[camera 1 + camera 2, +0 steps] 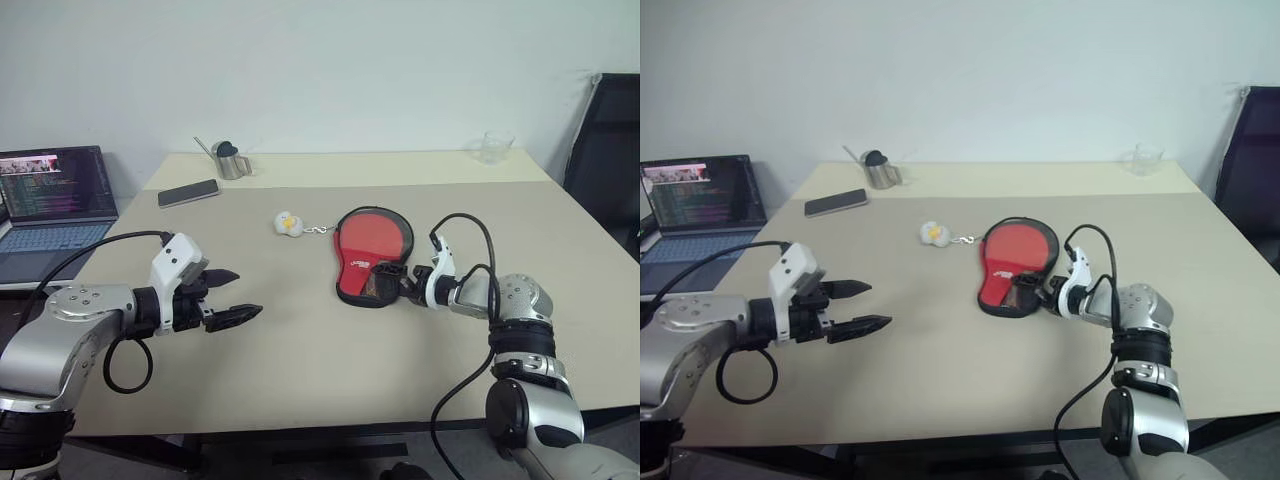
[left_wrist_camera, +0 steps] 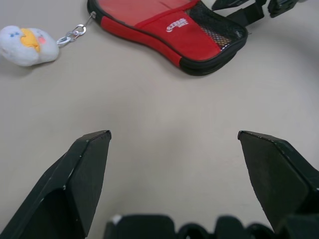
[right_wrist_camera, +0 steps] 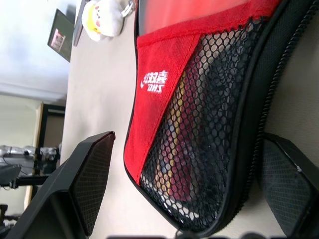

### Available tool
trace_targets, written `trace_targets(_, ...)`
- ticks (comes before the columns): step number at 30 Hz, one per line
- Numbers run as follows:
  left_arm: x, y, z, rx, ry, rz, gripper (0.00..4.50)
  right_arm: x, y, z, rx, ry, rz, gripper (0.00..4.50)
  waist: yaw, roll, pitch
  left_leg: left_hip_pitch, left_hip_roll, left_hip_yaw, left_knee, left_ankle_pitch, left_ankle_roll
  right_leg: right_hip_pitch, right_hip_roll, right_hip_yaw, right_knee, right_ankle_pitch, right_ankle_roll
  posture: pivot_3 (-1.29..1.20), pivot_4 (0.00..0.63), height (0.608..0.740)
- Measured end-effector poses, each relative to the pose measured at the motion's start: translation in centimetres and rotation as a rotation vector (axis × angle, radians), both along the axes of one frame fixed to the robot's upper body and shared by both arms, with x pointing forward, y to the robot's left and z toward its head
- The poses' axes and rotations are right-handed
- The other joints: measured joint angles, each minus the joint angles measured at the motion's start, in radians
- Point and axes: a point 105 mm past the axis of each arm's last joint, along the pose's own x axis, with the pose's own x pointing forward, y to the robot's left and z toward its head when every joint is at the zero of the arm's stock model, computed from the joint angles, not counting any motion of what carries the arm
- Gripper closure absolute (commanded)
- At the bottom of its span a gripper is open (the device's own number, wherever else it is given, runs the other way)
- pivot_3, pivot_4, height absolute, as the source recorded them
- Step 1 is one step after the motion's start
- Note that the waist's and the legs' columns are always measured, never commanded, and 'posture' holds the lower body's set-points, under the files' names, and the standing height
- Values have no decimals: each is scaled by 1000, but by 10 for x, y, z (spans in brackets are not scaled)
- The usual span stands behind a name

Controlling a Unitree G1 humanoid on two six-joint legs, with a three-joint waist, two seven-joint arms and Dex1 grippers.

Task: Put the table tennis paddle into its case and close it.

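The case (image 1: pixel 372 245) lies flat in the middle of the table, red side up, with its white logo and mesh pocket (image 3: pixel 199 114) at the narrow end. A small white charm (image 1: pixel 288 223) lies on the table, chained to its round end. Behind the mesh a light strip with red shows, the table tennis paddle's handle (image 3: pixel 175 124); the rest of the paddle is hidden in the case. My right gripper (image 1: pixel 392 282) is open, one finger above the case's narrow end, the other low at its right edge. My left gripper (image 1: pixel 248 292) hangs open and empty over bare table, well left of the case.
A phone (image 1: pixel 188 193) and a metal jug (image 1: pixel 230 160) sit at the back left. A clear glass (image 1: pixel 494 147) stands at the back right. An open laptop (image 1: pixel 55 200) sits on a lower surface past the table's left edge. A black chair (image 1: pixel 605 150) stands at the right.
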Motion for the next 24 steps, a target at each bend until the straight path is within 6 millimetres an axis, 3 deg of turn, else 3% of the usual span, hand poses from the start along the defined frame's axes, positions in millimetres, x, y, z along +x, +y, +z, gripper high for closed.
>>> trace_targets(11, -4, 1, 0, 9, 4, 27, 54, 4, 22, -1, 35, 0, 6, 0, -18, 0, 0, 1, 1, 0, 0, 0, 0, 0, 2, 1, 1, 0, 0, 0, 150, 740)
trace_targets(15, -4, 2, 0, 10, 4, 32, 0, 6, 19, -5, 26, 11, -12, 929, -18, 0, 0, 2, 1, 0, 0, 0, 0, 2, 2, 1, 1, 1, -1, 0, 150, 740)
trace_targets(24, -3, 2, 1, 15, -9, 43, 0, 9, 12, -12, 1, 36, -53, 4125, -17, 0, 0, 1, 1, 0, -1, 0, 0, 1, 2, 0, 0, 1, -1, 0, 150, 740)
